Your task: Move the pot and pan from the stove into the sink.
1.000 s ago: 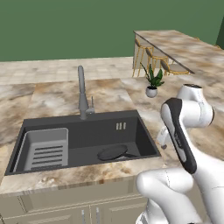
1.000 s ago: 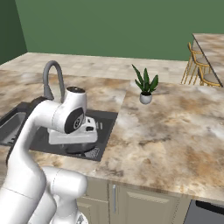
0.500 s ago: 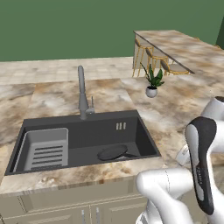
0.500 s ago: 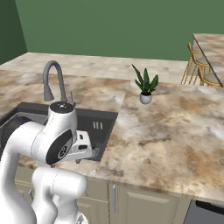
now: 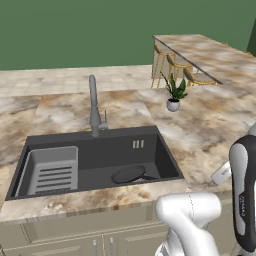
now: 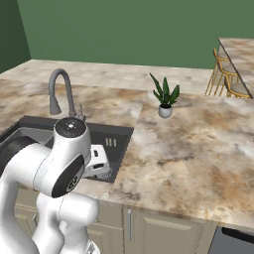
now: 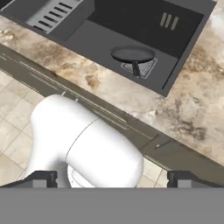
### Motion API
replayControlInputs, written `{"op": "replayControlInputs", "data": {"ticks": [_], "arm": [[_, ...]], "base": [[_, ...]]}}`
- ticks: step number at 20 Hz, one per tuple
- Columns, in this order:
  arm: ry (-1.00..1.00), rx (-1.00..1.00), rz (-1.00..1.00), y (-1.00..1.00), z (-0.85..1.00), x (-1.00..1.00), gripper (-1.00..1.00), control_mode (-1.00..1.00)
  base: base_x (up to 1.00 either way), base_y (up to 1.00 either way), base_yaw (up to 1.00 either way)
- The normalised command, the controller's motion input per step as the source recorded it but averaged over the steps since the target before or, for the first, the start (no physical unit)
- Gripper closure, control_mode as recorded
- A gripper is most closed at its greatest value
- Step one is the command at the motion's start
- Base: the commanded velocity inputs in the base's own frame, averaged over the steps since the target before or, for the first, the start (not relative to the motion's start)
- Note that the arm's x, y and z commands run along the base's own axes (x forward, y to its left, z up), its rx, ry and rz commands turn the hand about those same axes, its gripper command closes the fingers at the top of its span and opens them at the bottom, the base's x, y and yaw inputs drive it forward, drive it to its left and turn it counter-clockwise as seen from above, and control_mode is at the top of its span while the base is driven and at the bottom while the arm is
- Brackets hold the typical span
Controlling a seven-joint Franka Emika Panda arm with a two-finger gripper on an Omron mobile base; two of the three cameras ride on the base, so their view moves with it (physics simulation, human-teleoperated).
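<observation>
Shallow black pan (image 5: 129, 174) with thin dark handle, tilted in sink (image 5: 150, 146); jaws apart, empty.

Green wall (image 5: 75, 30) behind marble counters (image 6: 188, 149), gold stools (image 5: 170, 62), potted plant (image 6: 164, 96).

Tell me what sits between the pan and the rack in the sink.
Nothing: bare dark sink floor separates the pan from the rack, seen in the left base view.
</observation>
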Motion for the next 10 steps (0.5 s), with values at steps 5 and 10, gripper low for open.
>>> {"op": "replayControlInputs", "data": {"ticks": [5,10], "arm": [[-0.01,0.0,0.0,-0.03,-0.06,-0.18,-1.0,-1.0],[0.0,0.0,0.0,0.0,0.0,0.0,-1.0,1.0]], "base": [[0.0,0.0,0.0],[-0.8,-0.27,-0.01]]}}
